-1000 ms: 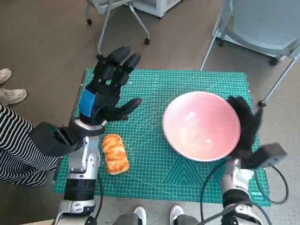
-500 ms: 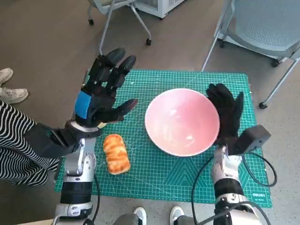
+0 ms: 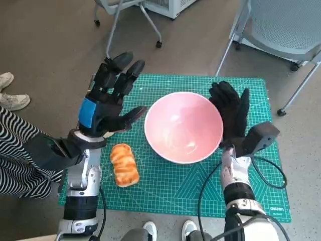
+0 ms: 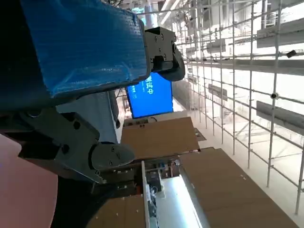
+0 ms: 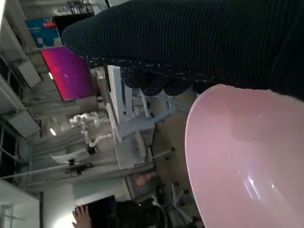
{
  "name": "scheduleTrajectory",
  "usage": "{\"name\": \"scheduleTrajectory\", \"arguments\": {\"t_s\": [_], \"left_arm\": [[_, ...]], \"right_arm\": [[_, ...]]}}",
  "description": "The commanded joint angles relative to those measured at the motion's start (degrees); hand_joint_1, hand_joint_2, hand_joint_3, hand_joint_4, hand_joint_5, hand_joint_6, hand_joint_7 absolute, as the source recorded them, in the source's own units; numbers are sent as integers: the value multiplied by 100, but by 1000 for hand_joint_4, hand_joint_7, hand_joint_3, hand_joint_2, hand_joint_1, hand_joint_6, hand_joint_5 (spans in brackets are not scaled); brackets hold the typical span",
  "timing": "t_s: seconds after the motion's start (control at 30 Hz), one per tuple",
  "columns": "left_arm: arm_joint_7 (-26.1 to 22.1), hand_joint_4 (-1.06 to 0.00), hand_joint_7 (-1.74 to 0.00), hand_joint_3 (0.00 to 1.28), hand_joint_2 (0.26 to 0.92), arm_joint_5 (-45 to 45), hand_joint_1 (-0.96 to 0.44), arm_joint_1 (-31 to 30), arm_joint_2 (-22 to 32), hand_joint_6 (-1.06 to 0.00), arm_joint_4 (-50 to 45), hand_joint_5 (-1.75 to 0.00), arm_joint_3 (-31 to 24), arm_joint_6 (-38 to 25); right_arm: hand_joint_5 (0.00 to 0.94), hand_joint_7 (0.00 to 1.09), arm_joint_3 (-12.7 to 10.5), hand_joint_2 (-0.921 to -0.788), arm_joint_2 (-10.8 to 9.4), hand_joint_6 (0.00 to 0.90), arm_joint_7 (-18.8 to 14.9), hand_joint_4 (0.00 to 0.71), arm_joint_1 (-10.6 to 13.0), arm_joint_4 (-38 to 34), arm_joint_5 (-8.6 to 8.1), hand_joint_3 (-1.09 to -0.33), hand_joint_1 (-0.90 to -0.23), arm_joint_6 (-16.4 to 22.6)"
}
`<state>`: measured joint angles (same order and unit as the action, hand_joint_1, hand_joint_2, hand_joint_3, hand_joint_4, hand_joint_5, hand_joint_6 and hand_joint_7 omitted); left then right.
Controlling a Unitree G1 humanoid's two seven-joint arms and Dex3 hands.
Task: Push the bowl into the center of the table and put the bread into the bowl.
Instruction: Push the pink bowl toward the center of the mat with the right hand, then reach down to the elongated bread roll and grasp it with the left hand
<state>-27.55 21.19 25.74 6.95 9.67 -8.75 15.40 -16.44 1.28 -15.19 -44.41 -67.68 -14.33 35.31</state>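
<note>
A pink bowl [image 3: 183,127] sits upright near the middle of the green cutting mat [image 3: 165,186]; its rim also fills the right wrist view [image 5: 237,156]. My right hand [image 3: 231,114], gloved and with fingers together, presses flat against the bowl's right side. A golden bread roll [image 3: 123,164] lies on the mat to the front left of the bowl. My left hand [image 3: 108,100] hovers above the mat's left part, fingers apart and holding nothing, just behind the bread. The left wrist view shows its blue-taped back [image 4: 80,42].
Chair legs on castors [image 3: 125,22] stand beyond the table's far edge, and a grey mesh chair [image 3: 283,25] is at the far right. A person's striped leg [image 3: 17,155] and shoes [image 3: 10,95] are at the left. A cable [image 3: 261,173] loops by my right wrist.
My right hand has pushed the bowl leftward from the mat's right side to near its middle. The left hand has barely moved, and the bread lies where it was.
</note>
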Motion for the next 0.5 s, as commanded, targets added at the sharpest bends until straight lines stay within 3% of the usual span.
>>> {"name": "scheduleTrajectory", "arguments": {"t_s": [0.03,0.3,0.5], "left_arm": [[-13,-148,-631,424,797,46,-119,-60,59,1,-103,-216,-23,-24],[-47,-158,-631,417,802,40,-113,-58,131,1,-74,-208,-66,15],[-73,-160,-630,414,804,69,-112,-8,204,1,-124,-202,-89,-17]], "right_arm": [[1,382,5,-921,85,99,6,159,44,-31,73,-842,-625,-133],[3,393,18,-921,306,105,44,164,152,599,119,-840,-619,-42],[4,411,235,-921,341,109,120,168,489,1735,305,-805,-644,133]]}}
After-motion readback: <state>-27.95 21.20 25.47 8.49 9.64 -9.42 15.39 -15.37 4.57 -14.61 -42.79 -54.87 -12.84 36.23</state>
